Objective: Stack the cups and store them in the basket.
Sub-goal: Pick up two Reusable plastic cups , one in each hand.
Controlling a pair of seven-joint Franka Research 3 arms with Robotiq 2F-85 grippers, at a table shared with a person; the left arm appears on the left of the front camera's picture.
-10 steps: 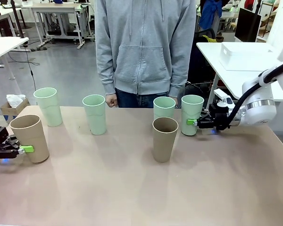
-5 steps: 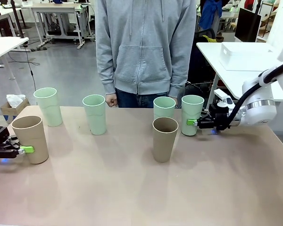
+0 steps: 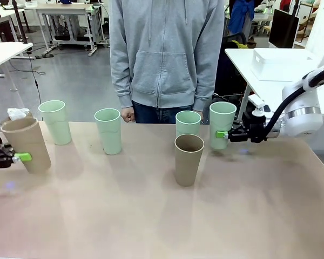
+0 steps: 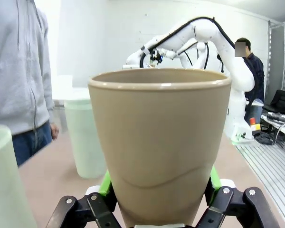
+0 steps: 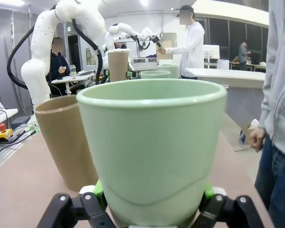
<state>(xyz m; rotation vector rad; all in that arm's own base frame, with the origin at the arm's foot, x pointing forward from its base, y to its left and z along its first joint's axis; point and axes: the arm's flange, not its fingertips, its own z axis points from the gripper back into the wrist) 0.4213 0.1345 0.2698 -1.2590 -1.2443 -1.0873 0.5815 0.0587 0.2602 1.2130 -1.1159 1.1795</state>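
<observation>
My left gripper (image 3: 15,158) is shut on a tan cup (image 3: 25,142) at the table's far left, held just off the surface and slightly tilted. In the left wrist view that tan cup (image 4: 159,142) sits between the green pads. My right gripper (image 3: 225,135) is shut on a mint cup (image 3: 222,123), raised a little above the table at the right; the same mint cup (image 5: 152,147) looms large in the right wrist view. Standing on the table are three mint cups (image 3: 55,121) (image 3: 108,130) (image 3: 188,122) and another tan cup (image 3: 189,159). The white basket (image 3: 281,63) rests on a side table at the back right.
A person in a grey hoodie (image 3: 164,54) stands at the far edge, one hand (image 3: 128,114) near the table. A white side table (image 3: 270,81) is beyond the right arm. The near half of the beige tabletop (image 3: 151,216) is bare.
Both held cups have come up off the table. The tan cup shifted left and tilted; the mint cup rose a little with the right gripper.
</observation>
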